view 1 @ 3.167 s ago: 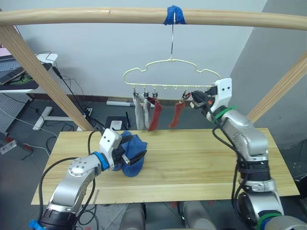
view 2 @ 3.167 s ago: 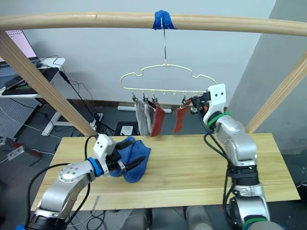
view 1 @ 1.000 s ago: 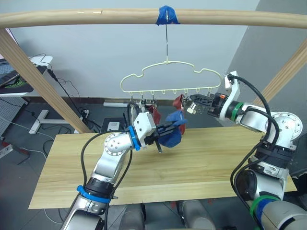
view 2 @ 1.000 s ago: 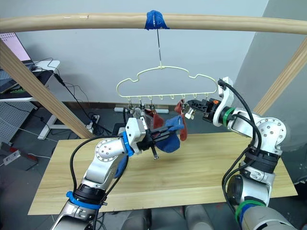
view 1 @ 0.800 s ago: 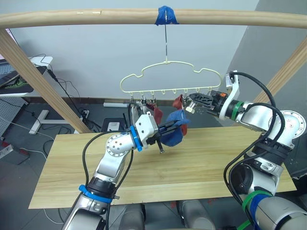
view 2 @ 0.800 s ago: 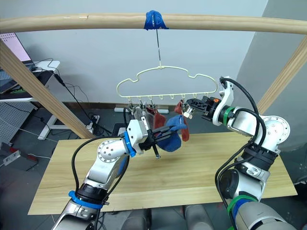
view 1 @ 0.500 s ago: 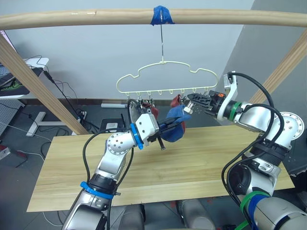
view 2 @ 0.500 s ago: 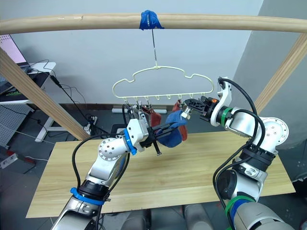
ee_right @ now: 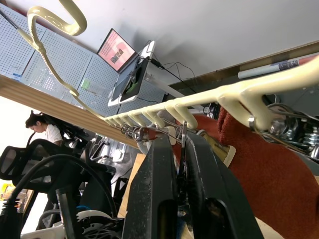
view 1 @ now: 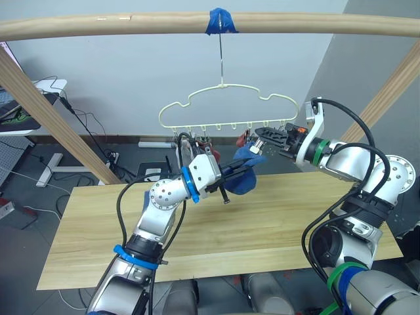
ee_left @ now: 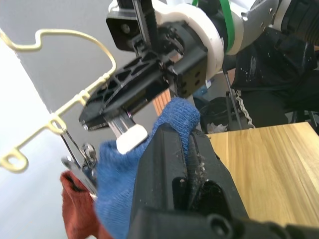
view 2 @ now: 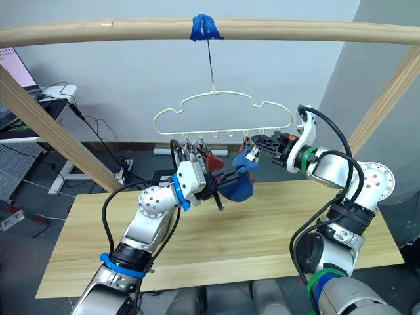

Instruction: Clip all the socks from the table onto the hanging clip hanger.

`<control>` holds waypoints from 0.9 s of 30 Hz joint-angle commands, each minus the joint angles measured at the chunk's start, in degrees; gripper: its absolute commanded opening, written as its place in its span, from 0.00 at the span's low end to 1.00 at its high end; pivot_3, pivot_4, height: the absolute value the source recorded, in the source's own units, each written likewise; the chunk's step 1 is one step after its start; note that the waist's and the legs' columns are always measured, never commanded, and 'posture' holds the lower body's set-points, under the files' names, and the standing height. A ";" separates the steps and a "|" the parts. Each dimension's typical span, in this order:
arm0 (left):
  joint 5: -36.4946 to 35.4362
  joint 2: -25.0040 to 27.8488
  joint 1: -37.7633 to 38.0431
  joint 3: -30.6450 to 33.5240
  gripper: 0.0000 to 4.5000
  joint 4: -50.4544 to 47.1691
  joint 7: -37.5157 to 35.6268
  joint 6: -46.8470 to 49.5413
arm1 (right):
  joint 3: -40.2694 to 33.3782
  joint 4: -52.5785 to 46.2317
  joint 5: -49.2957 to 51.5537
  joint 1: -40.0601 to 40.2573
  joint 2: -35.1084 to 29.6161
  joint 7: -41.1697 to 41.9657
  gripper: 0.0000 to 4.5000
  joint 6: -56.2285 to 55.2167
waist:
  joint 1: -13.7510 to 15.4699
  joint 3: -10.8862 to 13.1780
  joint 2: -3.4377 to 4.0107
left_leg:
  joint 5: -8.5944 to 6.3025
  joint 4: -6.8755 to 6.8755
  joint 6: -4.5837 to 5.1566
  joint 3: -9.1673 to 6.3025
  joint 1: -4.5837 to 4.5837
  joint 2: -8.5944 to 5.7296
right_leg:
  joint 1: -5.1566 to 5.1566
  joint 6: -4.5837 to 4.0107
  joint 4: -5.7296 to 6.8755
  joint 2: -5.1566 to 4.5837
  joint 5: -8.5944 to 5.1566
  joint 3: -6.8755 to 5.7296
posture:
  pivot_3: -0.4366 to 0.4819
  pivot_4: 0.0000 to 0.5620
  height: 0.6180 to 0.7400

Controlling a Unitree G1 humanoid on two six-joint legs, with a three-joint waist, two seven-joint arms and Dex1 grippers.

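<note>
A blue sock [view 1: 241,185] hangs above the table [view 1: 282,226], pinched at its cuff by my left gripper [view 1: 244,167], which is shut on it. The cuff [ee_left: 175,113] is lifted to just under my right gripper [view 1: 257,134]. That gripper is shut on a small metal clip [ee_right: 182,142] of the pale-yellow clip hanger [view 1: 197,100]. Two grey socks [view 1: 186,146] and a rust-red sock [view 1: 213,146] hang from clips on the left. Another rust-red sock [ee_right: 259,164] hangs beside the pinched clip, partly hidden behind the blue one.
The hanger's hook hangs from blue tape [view 1: 222,20] on the round top pole [view 1: 118,25]. Slanted poles stand at left [view 1: 52,118] and right [view 1: 387,92]. A desk with laptops [view 1: 29,105] is at the back left. A person [ee_right: 42,127] sits far behind.
My left gripper has carried the blue sock up and to the right, closer to the right gripper and its clip. The right gripper has stayed at the hanger.
</note>
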 commanded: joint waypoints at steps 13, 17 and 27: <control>-0.53 -0.34 -1.25 -0.05 0.00 -0.74 1.34 -1.02 | 1.94 -0.95 2.26 0.45 -0.97 0.60 0.20 0.45 | 0.01 0.00 0.00 | 0.00 0.00 0.00 0.00 -0.01 0.00 | -0.01 0.00 0.00 0.00 0.00 0.01 | 0.34 0.29 1.00; -0.54 -0.41 -1.47 -0.06 0.00 -0.50 1.34 -1.05 | 1.98 -0.69 1.49 0.53 -1.66 0.96 0.54 0.31 | 0.01 0.00 0.00 | 0.00 0.00 0.00 0.00 0.00 0.00 | 0.00 0.01 0.00 0.00 -0.01 0.00 | 0.34 0.29 1.00; 0.02 -1.42 -2.60 -0.42 0.00 1.66 2.20 -0.34 | 1.74 -4.91 2.89 3.53 -12.31 5.72 1.00 0.41 | 0.18 0.02 0.03 | 0.00 -0.01 0.00 0.00 -0.02 0.00 | -0.01 0.01 -0.05 0.00 -0.01 0.01 | 0.33 0.32 1.00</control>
